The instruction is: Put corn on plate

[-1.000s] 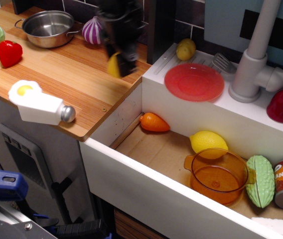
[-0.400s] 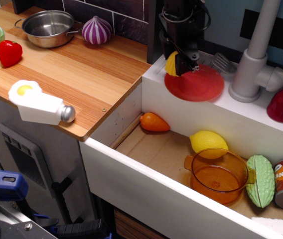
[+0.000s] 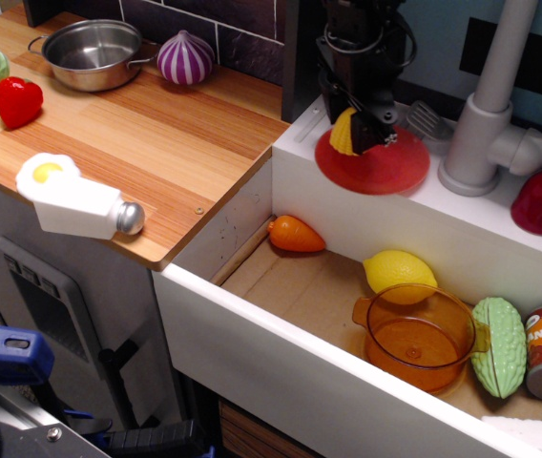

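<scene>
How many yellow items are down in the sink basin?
1: the lemon, beside the orange bowl. The corn is also yellow but sits in the hand over the plate.

1. A toy play kitchen: wooden counter (image 3: 137, 134), white sink basin (image 3: 347, 315) and grey faucet (image 3: 486, 105).
2. Plastic food lies about: lemon (image 3: 399, 270), carrot (image 3: 295, 235), onion (image 3: 185, 57).
3. A small steel pot (image 3: 92, 52) sits on the counter.

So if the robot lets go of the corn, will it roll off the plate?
Probably not far. The corn is a stubby cone, so it would likely tip and curl round. The plate has a shallow rim that may stop it. It looks like light, hard plastic.
</scene>
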Available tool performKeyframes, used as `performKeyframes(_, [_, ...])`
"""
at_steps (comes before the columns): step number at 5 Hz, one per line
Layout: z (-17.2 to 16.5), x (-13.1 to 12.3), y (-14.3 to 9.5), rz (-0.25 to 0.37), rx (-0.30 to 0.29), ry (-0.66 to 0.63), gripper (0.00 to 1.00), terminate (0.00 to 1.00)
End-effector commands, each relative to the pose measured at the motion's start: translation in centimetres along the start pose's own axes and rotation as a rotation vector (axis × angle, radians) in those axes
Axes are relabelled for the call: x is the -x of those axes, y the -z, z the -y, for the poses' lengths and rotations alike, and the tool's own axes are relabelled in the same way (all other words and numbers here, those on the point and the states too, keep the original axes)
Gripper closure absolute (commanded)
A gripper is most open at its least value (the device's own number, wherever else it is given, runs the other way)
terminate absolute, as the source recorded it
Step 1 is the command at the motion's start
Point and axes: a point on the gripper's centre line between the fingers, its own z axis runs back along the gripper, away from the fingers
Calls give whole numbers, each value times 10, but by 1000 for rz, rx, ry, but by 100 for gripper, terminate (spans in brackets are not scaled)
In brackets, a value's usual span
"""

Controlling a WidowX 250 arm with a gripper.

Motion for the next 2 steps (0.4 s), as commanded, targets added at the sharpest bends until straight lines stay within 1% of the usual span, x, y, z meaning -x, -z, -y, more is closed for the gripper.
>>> performKeyframes(1, [-6,-18,-14,58,-15,13,0,0])
performKeyframes(2, [-6,-18,-14,58,-15,13,0,100])
